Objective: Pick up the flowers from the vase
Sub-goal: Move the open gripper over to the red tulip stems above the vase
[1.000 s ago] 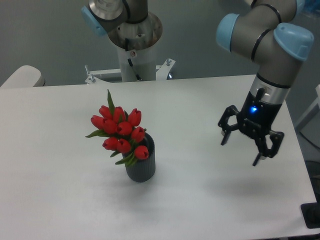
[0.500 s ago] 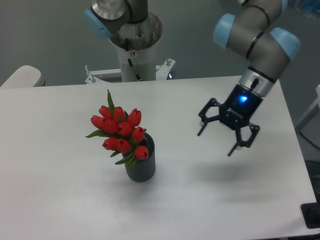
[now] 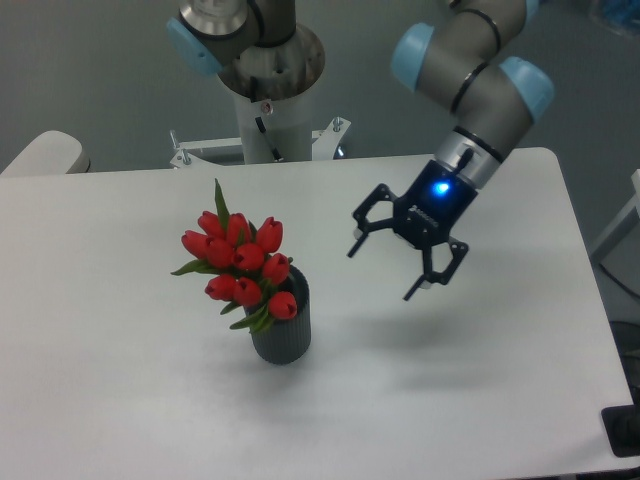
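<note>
Nearest, at about 7 o'clock from frame centre: the vase (image 3: pixel 282 328), dark grey, ribbed, upright on the white table (image 3: pixel 130 400). Standing in its mouth and leaning toward 10 o'clock, the flowers (image 3: pixel 240 262), a tight bunch of red tulip buds with green leaves, one long leaf tip pointing up to 12 o'clock. Bunch wider than the vase, spilling over its left rim.

Farther back, at roughly 3 o'clock from the flowers and well apart from them: the gripper (image 3: pixel 382 272), hanging above the tabletop, tilted, fingertips aimed toward 7 o'clock. Fingers (image 3: pixel 357 243) spread wide, nothing between them, nothing touched. Blue light glowing on the wrist just behind. Faint shadow on the table below, toward 5 o'clock of the gripper.

Beyond that, climbing toward 1 o'clock: the arm (image 3: pixel 478 75), grey with pale blue joint caps. Farthest, at 12 o'clock past the table's back edge: the robot base (image 3: pixel 270 95), a white column on a metal bracket.
</note>
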{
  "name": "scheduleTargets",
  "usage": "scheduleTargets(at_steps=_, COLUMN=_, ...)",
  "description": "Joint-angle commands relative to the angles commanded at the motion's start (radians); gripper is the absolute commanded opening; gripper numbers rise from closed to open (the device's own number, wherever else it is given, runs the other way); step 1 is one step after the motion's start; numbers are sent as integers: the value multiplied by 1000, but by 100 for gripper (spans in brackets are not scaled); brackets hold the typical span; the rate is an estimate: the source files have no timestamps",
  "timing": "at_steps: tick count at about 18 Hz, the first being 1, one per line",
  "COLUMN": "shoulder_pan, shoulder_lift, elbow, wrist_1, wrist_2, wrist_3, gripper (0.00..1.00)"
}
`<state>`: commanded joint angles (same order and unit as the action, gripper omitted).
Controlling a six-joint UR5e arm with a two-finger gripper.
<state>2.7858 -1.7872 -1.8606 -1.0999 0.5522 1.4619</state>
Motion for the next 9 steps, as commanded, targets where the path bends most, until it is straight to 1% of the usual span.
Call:
scheduleTargets(at_steps=3, shoulder_pan=-31, shoulder_lift=28, elbow=-37, wrist_1=3, wrist_2=0, wrist_3=5, gripper=100)
scheduleTargets(at_steps=4, shoulder_pan=-43, shoulder_lift=35, elbow=-51, wrist_1=12, wrist_2=0, wrist_3=5, gripper=100)
scheduleTargets(at_steps=7, shoulder_pan=-69, shoulder_lift=49, elbow=-90, wrist_1=66, wrist_2=0, wrist_3=3, gripper=100)
scheduleTargets(at_steps=9, shoulder_pan=-74, shoulder_lift=51, elbow=-115, wrist_1=116, wrist_2=0, wrist_3=3, gripper=100)
